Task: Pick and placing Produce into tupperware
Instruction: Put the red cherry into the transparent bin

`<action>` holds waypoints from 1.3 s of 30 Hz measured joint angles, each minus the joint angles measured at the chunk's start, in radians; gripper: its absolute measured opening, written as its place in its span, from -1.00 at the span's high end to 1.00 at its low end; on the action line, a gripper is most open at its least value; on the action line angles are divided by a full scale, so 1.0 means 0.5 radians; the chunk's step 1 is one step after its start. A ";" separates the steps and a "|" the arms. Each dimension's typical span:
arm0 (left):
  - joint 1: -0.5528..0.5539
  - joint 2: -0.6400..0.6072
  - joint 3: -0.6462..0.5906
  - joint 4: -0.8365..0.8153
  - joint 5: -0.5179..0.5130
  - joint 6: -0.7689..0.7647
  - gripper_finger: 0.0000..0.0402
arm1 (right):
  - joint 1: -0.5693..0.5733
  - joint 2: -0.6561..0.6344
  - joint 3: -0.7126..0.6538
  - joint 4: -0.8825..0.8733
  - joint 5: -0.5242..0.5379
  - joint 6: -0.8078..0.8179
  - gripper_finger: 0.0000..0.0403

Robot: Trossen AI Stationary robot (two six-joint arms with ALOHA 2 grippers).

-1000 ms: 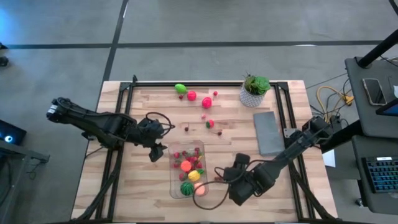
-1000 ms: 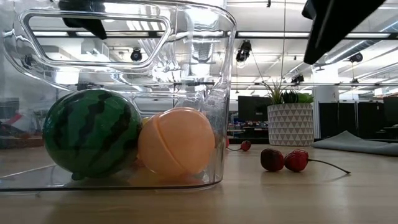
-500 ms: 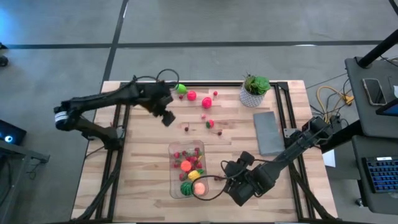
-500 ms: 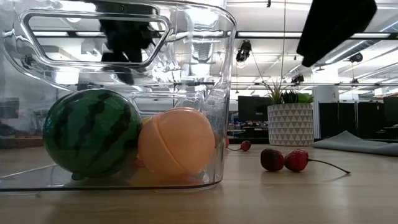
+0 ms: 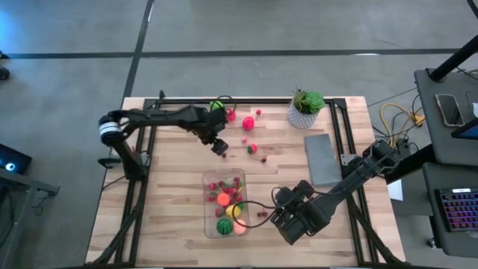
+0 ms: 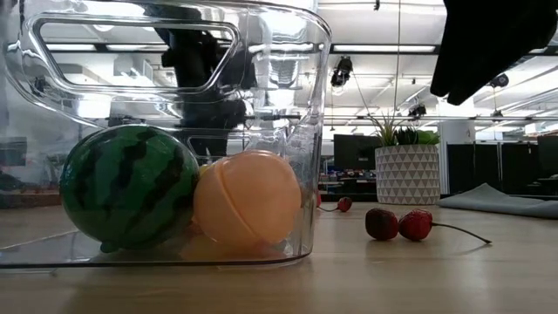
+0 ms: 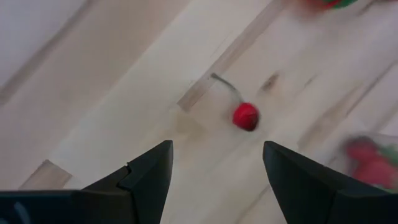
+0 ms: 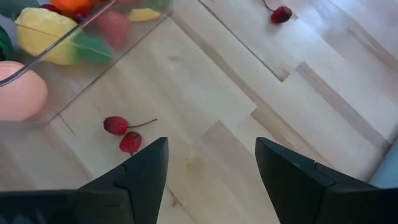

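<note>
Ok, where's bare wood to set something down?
Bare: the wooden table's strip left of the clear rectangular plastic container. Crowded: small red and green toy produce between the open left gripper and the potted plant.

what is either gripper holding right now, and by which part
Nothing is held. The left gripper is open above a red cherry; the right gripper is open near the cherry pair.

text: none I can read | labels, brands: none | numbers, signs: none | checked: all four of my views
</note>
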 joint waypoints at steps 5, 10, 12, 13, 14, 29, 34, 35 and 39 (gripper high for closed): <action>-0.040 0.106 0.001 0.094 0.005 -0.095 -0.17 | 0.000 0.001 -0.003 -0.059 -0.024 0.038 -0.15; -0.090 0.116 0.001 0.243 0.009 -0.161 -0.17 | 0.020 0.001 -0.003 -0.266 -0.069 0.225 -0.14; -0.101 0.116 0.001 0.269 0.008 -0.209 -0.17 | 0.042 0.001 -0.004 -0.328 -0.069 0.310 -0.14; -0.107 0.116 0.001 0.271 0.004 -0.211 -0.17 | 0.056 0.001 -0.005 -0.346 -0.069 0.348 -0.14; -0.114 0.116 0.001 0.272 -0.003 -0.212 -0.17 | 0.070 0.001 -0.007 -0.353 -0.069 0.375 -0.14; -0.227 0.219 -0.001 0.293 -0.096 -0.394 -0.17 | 0.202 0.001 -0.055 -0.359 -0.069 0.562 -0.12; -0.227 0.219 -0.004 0.323 -0.140 -0.421 -0.17 | 0.211 0.001 -0.056 -0.358 -0.053 0.561 -0.12; -0.228 0.219 -0.004 0.320 -0.141 -0.421 -0.17 | 0.211 0.001 -0.056 -0.359 -0.053 0.560 -0.12; -0.236 0.259 -0.006 0.299 -0.142 -0.422 -0.16 | 0.212 0.001 -0.056 -0.358 -0.052 0.529 -0.12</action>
